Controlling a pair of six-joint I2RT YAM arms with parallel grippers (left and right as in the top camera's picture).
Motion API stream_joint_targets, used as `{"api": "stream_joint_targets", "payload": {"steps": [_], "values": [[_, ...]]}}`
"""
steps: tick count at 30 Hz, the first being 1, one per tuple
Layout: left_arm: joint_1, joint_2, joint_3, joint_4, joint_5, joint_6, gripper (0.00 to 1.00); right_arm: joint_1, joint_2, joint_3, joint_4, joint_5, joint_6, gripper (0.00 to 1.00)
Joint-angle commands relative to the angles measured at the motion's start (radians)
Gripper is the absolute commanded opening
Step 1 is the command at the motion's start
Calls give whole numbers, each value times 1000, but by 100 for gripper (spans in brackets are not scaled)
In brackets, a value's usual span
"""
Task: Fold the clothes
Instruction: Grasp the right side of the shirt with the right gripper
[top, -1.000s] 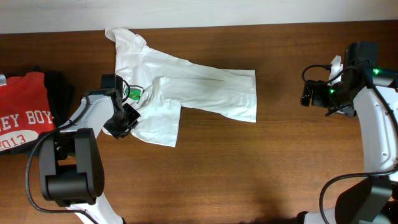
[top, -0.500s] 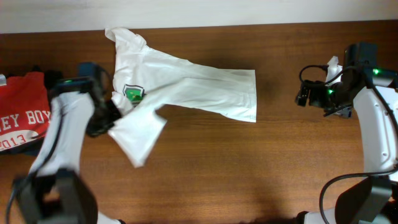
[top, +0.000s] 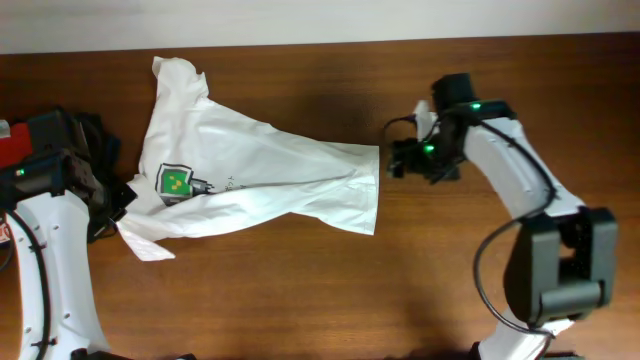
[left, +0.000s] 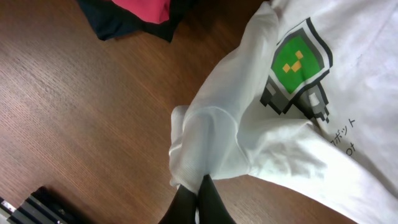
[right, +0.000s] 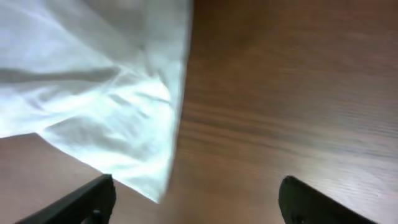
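From the left wrist, the left gripper (left: 200, 191) sits at 6 o'clock in the picture. Its two dark fingers are pressed together, pinching a bunched fold of the white T-shirt (left: 280, 155), and the cloth drapes from the pinch over the bench (left: 81, 112). Just past that fold, toward 1 o'clock, is the green-and-black printed mark (left: 295, 62). Farther off, at 11 to 12 o'clock, a red garment (left: 146, 6) lies on dark folded garments (left: 124, 22).

From the right wrist, the right gripper (right: 196, 202) is spread wide with nothing between its fingers. It hangs over bare wood, and the shirt's hem corner (right: 149, 180) is just beside its left finger.

From overhead, the T-shirt (top: 270, 170) lies rumpled across the left half of the bench (top: 300, 290). Its hem points to 3 o'clock and a sleeve reaches toward 11 o'clock. The left gripper (top: 115, 197) is at the shirt's 9 o'clock edge, and the right gripper (top: 400, 160) is near the hem at 3 o'clock.
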Motion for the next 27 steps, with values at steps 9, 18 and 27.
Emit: {"api": "stream_joint_targets", "payload": {"steps": [9,18,27], "values": [[2,-13,4,-2,8,-5,0,232,153,-6,230,-45,307,54],[2,-13,4,-5,8,-5,0,285,208,-6,294,-52,353,45],[2,-13,4,-11,8,-5,0,288,213,-6,343,12,443,4]]}}
